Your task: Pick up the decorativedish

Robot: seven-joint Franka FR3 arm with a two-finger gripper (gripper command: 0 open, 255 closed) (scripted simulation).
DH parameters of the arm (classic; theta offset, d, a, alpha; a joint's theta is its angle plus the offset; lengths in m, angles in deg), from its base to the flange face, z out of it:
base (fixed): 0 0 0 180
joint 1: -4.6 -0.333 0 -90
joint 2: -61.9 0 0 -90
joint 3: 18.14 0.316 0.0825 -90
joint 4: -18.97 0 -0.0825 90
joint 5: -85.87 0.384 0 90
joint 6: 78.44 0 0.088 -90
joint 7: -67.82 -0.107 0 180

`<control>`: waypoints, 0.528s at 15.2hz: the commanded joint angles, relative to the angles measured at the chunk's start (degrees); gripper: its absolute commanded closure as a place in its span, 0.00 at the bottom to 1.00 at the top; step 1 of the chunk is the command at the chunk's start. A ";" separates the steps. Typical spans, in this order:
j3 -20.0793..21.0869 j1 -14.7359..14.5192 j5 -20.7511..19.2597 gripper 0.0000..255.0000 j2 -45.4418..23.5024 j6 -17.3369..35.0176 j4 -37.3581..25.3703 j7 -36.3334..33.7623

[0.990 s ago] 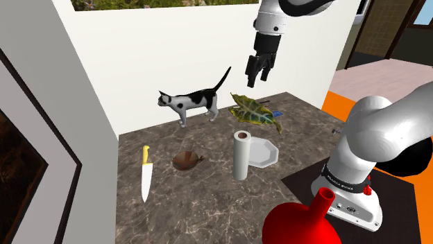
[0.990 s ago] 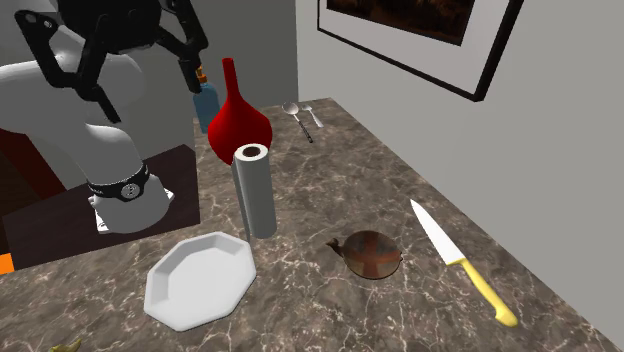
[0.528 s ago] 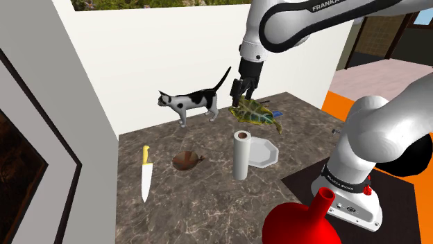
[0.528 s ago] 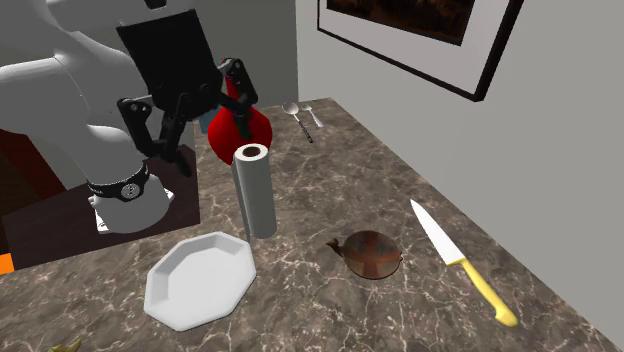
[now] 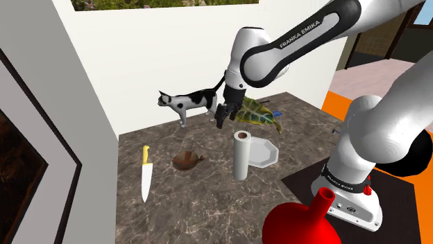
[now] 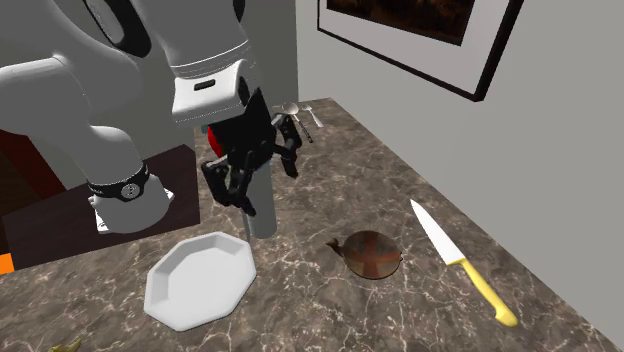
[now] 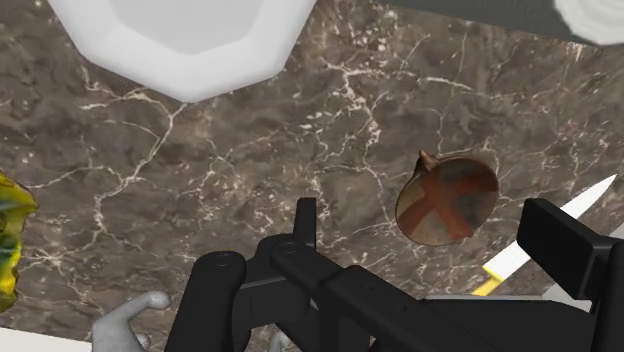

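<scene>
Your dark marble counter (image 5: 208, 201) spreads under the claw (image 5: 222, 116), which hangs above it at the end of the white arm (image 5: 305, 35). The red vase (image 5: 298, 225) stands well away from the claw, back by the stand. The black-and-white cat figure (image 5: 187, 102) is just beside the claw on the wall side, and the paper towel roll (image 5: 241, 156) stands upright near it on the other side. The white eight-sided plate (image 5: 266, 154) lies beside that roll. The green-yellow leaf (image 5: 257, 112) sits close behind the claw, while the yellow-handled knife (image 5: 146, 177) lies farther off, past the dish. The claw's fingers (image 7: 305, 230) are spread apart and grip nothing. The small brown decorative dish (image 7: 447, 198) lies on the counter below the claw (the wrist view frames it between the fingers, untouched).
</scene>
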 commanded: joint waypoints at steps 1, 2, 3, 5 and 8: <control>0.50 -1.39 1.86 0.00 -4.68 5.40 -0.18 0.72; 0.67 -2.08 2.83 0.00 -6.94 7.72 -0.47 1.22; 0.82 -2.79 3.87 0.00 -9.24 9.99 -0.87 1.81; 1.09 -4.25 6.21 0.00 -13.95 14.31 -2.00 3.25; 1.68 -6.29 10.56 0.00 -21.17 20.13 -4.50 6.27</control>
